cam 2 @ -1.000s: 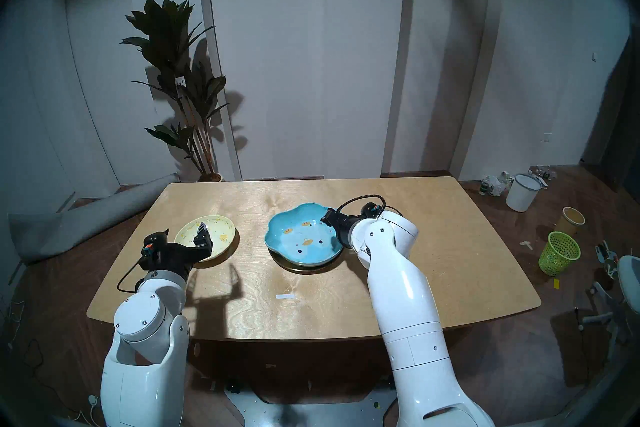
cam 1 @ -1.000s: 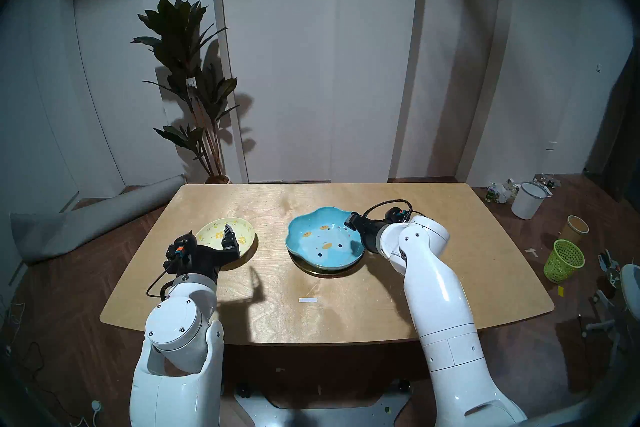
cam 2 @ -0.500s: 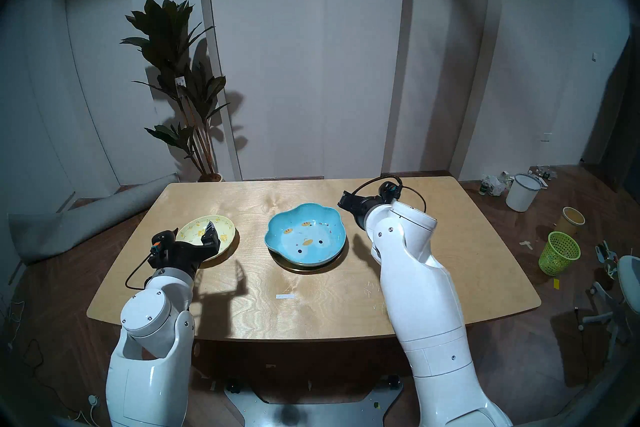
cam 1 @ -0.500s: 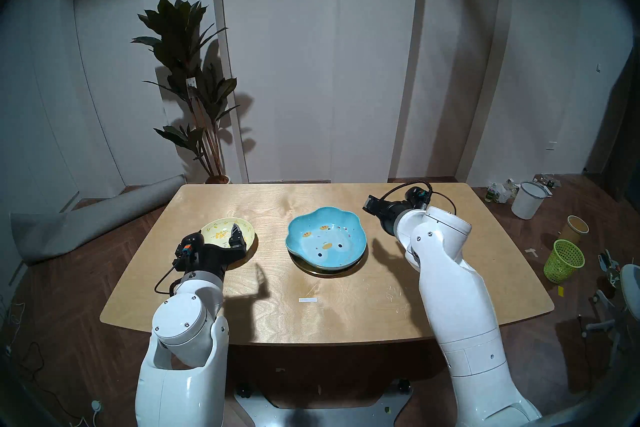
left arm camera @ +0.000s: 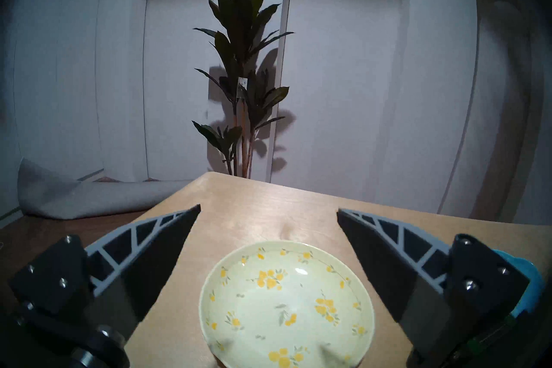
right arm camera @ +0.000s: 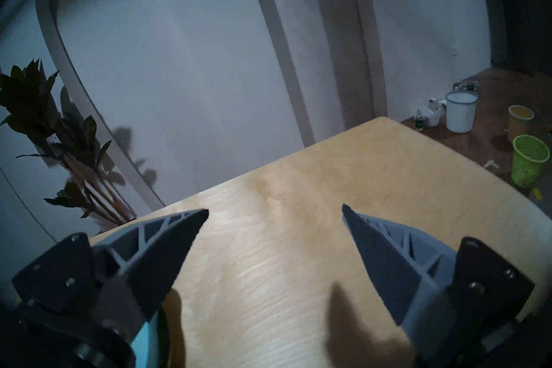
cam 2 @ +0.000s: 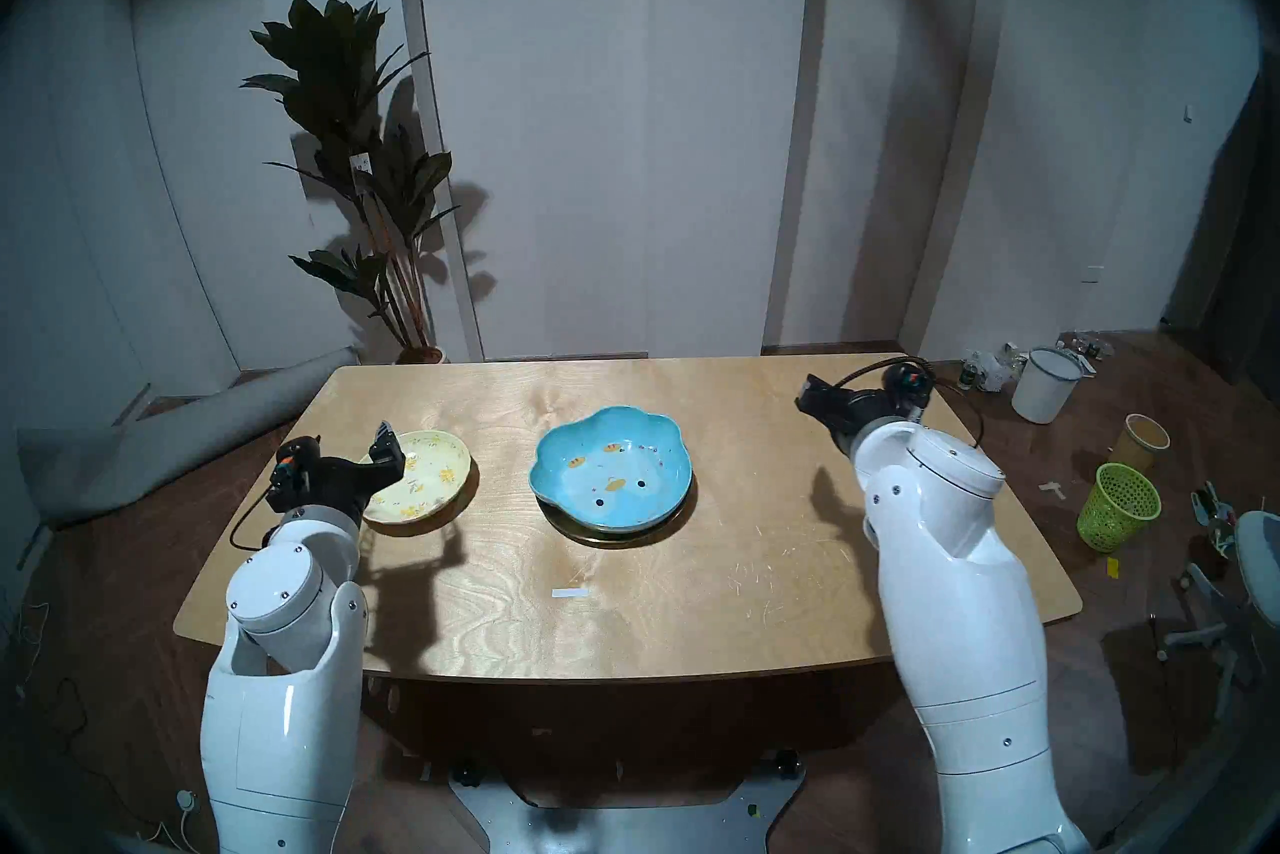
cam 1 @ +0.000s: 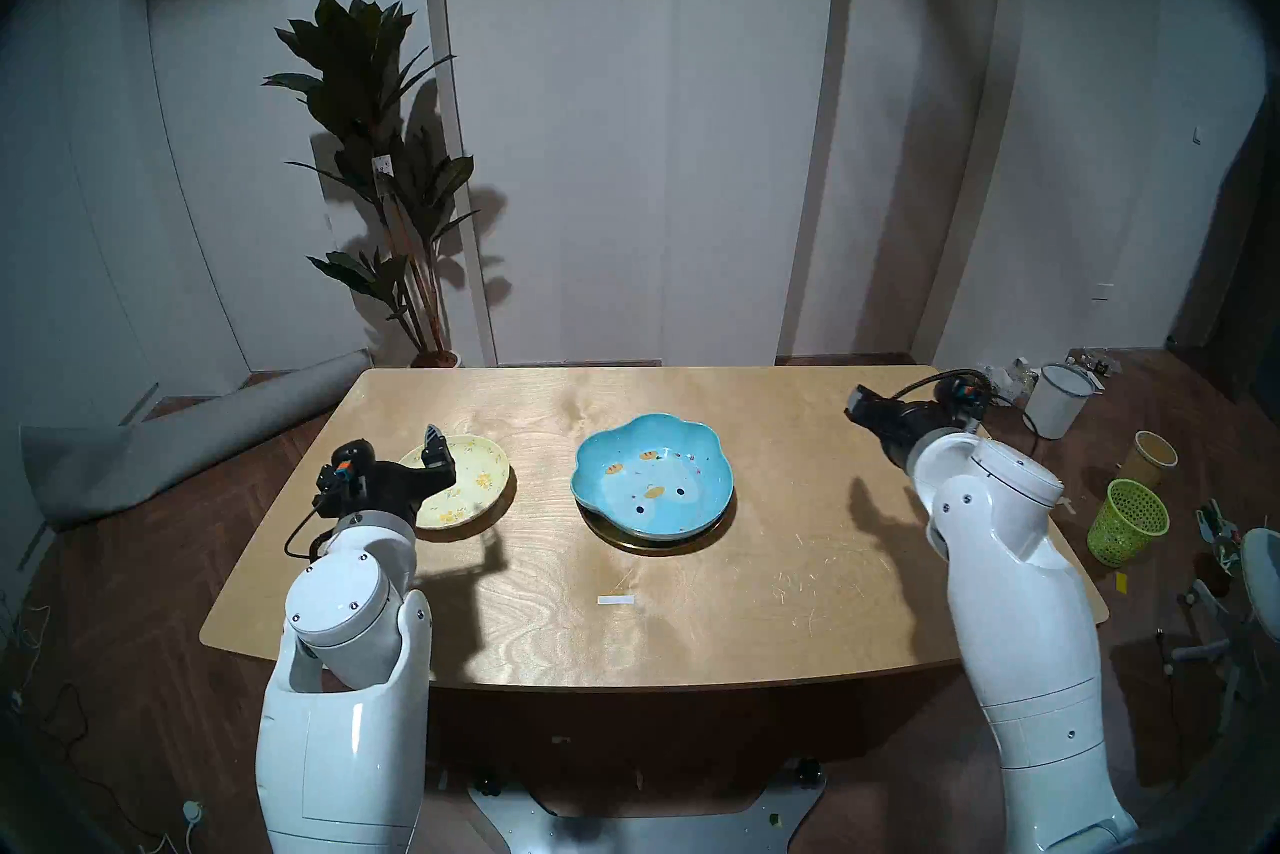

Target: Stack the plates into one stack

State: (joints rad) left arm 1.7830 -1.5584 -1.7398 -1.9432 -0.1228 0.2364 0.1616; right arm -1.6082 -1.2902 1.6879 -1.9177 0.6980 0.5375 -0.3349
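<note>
The sky-blue flower-shaped dish (cam 1: pixel 651 478) (cam 2: pixel 609 471) sits on the gold plate (cam 1: pixel 644 544) (cam 2: pixel 609 537), of which only the near rim shows. The pale-yellow floral dish (cam 1: pixel 467 489) (cam 2: pixel 422 478) (left arm camera: pixel 286 304) lies alone on the table's left side. My left gripper (cam 1: pixel 405 447) (left arm camera: pixel 268 210) is open and empty, hovering over the yellow dish's near-left edge. My right gripper (cam 1: pixel 859 405) (right arm camera: pixel 274 209) is open and empty, above bare table to the right of the blue dish. A sliver of the blue dish (right arm camera: pixel 148 337) shows in the right wrist view.
The wooden table (cam 1: pixel 692 624) carries a small white tape strip (cam 1: pixel 616 600) near its front. A potted plant (cam 1: pixel 388 173) stands behind the far left corner. A rolled grey mat (cam 1: pixel 173 450) lies on the floor at left. A green basket (cam 1: pixel 1127 520) and a white bucket (cam 1: pixel 1056 402) stand at right.
My right gripper has drawn away from the blue dish's far-right rim to the right. My left gripper has shifted left, toward the yellow dish's left edge.
</note>
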